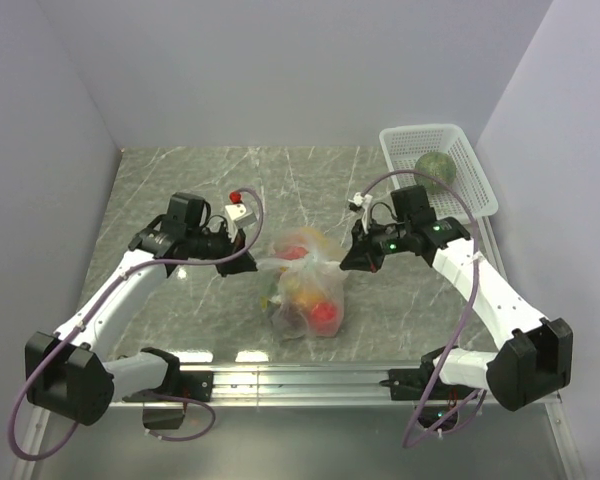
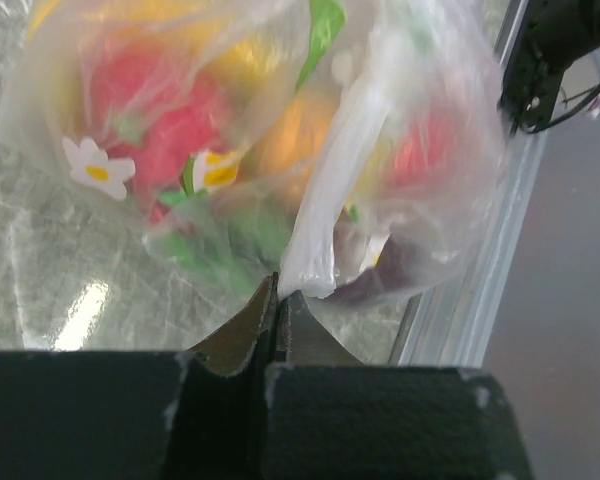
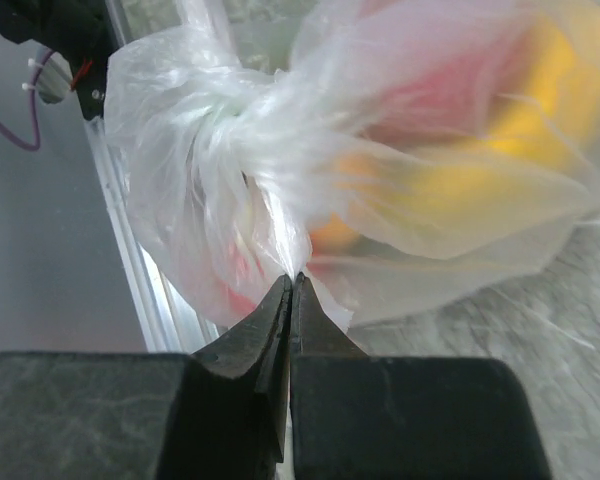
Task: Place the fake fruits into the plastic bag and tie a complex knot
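The thin, clear, crinkly plastic bag (image 1: 302,290) lies on the grey-green marbled table (image 1: 180,190), bulging with small glossy fake fruits. Through the film, a round red fruit (image 1: 323,316) sits low at the bag's near side, and a yellow-orange piece (image 1: 302,280) lies just behind it. In the wrist views there are more pink-red and yellow shapes inside the bag. The film blurs them too much to name each one. White daisy and green leaf marks are printed on the plastic.

The top of the bag is gathered and twisted, with a strip of film drawn out to either side. At the bag's left, the black two-finger left gripper (image 2: 278,300) has its jaws pressed fully together. The twisted white strip comes down right to its tips and seems to be nipped there, though the overlap is small. At the bag's right, the right gripper (image 3: 290,295) is likewise closed tight, with the bunched film pinched between its tips.

Nearer than the bag runs the aluminium rail (image 1: 300,378) that carries the arm bases. Well behind and to the right of the bag stands a white lattice plastic basket (image 1: 475,185) holding a dull green round melon (image 1: 435,164).
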Robot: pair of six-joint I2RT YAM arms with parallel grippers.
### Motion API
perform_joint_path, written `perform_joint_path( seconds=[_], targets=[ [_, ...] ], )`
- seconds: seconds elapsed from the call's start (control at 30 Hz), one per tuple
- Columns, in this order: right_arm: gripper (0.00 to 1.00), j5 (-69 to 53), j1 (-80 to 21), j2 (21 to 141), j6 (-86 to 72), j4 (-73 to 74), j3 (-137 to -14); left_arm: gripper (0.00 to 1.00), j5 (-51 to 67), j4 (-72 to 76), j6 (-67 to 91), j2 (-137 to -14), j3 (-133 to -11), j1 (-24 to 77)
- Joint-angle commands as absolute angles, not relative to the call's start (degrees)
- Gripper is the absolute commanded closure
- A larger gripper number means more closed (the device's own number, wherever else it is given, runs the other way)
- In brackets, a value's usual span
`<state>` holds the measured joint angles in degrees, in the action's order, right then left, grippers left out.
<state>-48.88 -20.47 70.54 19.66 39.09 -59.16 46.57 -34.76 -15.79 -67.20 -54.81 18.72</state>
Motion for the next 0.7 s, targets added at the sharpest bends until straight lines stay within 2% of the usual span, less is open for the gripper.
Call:
perform_joint_path(
  seconds=[0.0,0.1,0.4,0.53,0.67],
  targets=[
    [1.0,-49.37,-15.65,68.2,22.6,45.79,-63.98,1.0,41.49,-39.11,-21.44,-64.95,-52.83,16.79],
    [1.0,-50.89,-13.98,67.77,21.36,45.88,-64.95,1.0,40.43,-39.72,-23.02,-64.78,-51.42,15.91],
    [1.0,-42.72,-6.52,69.61,29.87,46.94,-59.95,1.0,40.17,-42.54,-27.16,-64.6,-51.68,9.68],
    [1.0,-40.43,-5.89,69.52,33.13,46.49,-58.1,1.0,41.3,-42.36,-29.09,-64.16,-51.07,8.79],
    [1.0,-44.81,-8.43,70.48,32.52,47.8,-59.32,0.99,46.04,-43.58,-32.16,-65.03,-53.51,8.88]
  ],
)
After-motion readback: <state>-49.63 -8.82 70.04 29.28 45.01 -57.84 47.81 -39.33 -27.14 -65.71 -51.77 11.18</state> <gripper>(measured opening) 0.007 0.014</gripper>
